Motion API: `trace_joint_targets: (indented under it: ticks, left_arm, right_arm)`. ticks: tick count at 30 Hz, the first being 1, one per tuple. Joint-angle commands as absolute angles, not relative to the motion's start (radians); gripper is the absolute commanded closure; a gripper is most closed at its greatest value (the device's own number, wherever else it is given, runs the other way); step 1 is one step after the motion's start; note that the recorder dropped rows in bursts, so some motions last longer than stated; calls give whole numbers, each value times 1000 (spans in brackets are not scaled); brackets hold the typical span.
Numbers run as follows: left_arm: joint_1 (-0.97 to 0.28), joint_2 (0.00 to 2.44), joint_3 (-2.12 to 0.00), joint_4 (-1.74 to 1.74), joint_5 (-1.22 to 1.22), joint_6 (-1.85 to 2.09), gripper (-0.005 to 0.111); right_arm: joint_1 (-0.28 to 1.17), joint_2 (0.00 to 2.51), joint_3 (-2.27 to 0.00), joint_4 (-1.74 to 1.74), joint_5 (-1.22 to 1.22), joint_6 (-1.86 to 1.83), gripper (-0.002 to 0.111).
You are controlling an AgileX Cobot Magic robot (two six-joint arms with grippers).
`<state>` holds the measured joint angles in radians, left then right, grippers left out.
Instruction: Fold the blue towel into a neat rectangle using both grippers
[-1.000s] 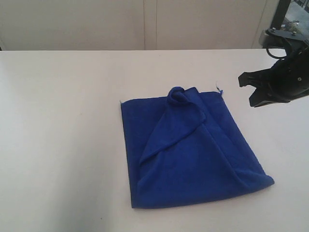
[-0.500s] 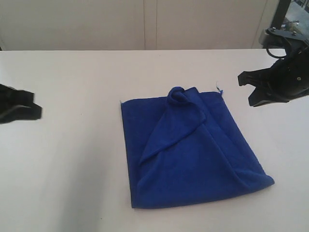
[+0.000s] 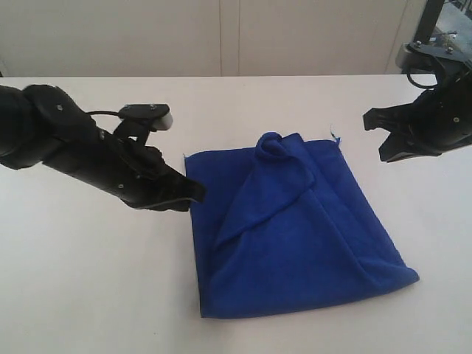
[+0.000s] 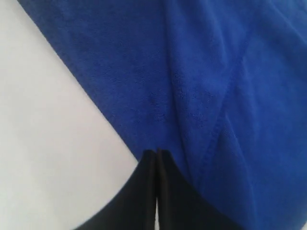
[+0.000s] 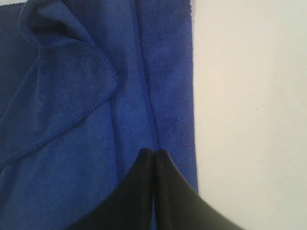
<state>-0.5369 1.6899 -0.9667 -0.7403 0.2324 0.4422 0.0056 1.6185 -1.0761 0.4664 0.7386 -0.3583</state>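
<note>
Blue towel [image 3: 295, 236], partly folded, flat on white table [image 3: 88, 295]; two grippers nearby.

Towel: roughly square, with a diagonal flap lying across the top layer and a bunched twist [image 3: 271, 145] at its far edge. Left gripper [image 3: 193, 195]: fingers pressed together, tips at the towel's left edge near its far corner; whether cloth is caught between them cannot be told. Right gripper [image 5: 153, 152]: fingers pressed together, holding nothing, raised above the table just beyond the towel's far right corner.
</note>
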Motion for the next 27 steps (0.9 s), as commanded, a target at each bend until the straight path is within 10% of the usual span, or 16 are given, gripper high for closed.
trace_joint_targets:
  ticks: [1, 27]
  left_arm:
    - [-551, 1773, -1013, -762, 233, 434, 107]
    - [-619, 1897, -1025, -784, 125, 450, 107]
  right_arm:
    - [0, 1610, -1070, 469, 715, -364, 108]
    - [0, 1610, -1070, 469, 704, -364, 108]
